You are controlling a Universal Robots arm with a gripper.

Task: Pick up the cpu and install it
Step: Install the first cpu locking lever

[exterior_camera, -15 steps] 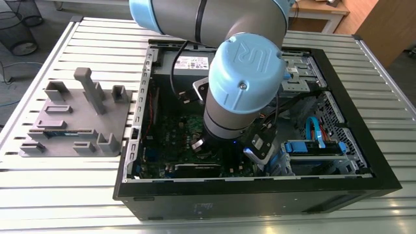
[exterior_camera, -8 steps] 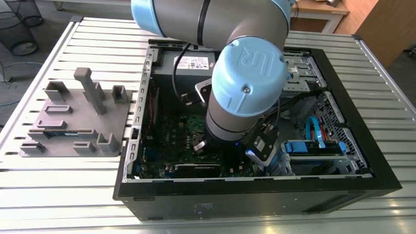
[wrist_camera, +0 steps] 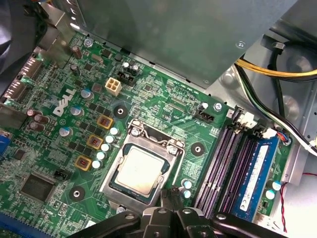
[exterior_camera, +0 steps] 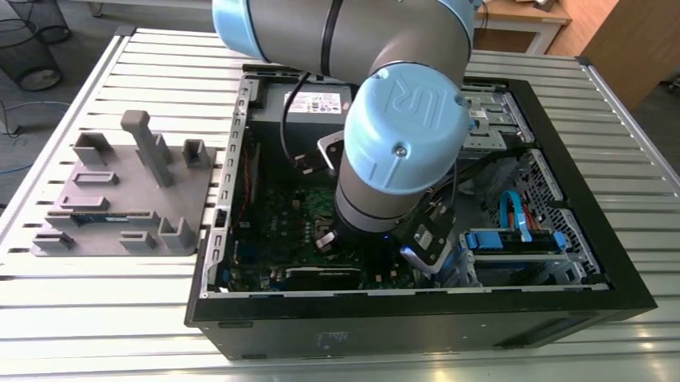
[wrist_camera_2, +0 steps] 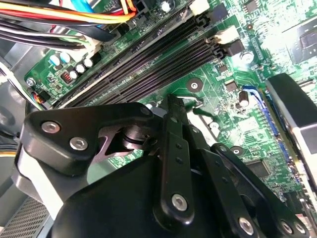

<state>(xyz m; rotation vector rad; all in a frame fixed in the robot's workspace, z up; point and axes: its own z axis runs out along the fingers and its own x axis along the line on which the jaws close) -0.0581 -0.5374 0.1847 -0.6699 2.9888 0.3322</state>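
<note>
Outwardly, in the exterior view, the arm is seen reaching down into an open computer case that lies on its side on the slatted table, with a grey fixture tray set well apart toward the exterior view's left. In the second wrist view, the pincer is shown low over the green motherboard, its fingers pressed together with nothing pinched between them, and the dark memory slots are seen running just beyond its tips. In the first wrist view, the cpu is found lying flat in its socket, framed by the metal socket bracket, so it is judged to be seated already (whether the bracket is latched cannot be told). The pincer is placed just beside the socket's edge, close to one corner of the chip, and the cpu lies from the tips on the side away from the memory slots and the blue memory stick. Being square, the chip offers no long axis to be matched.
</note>
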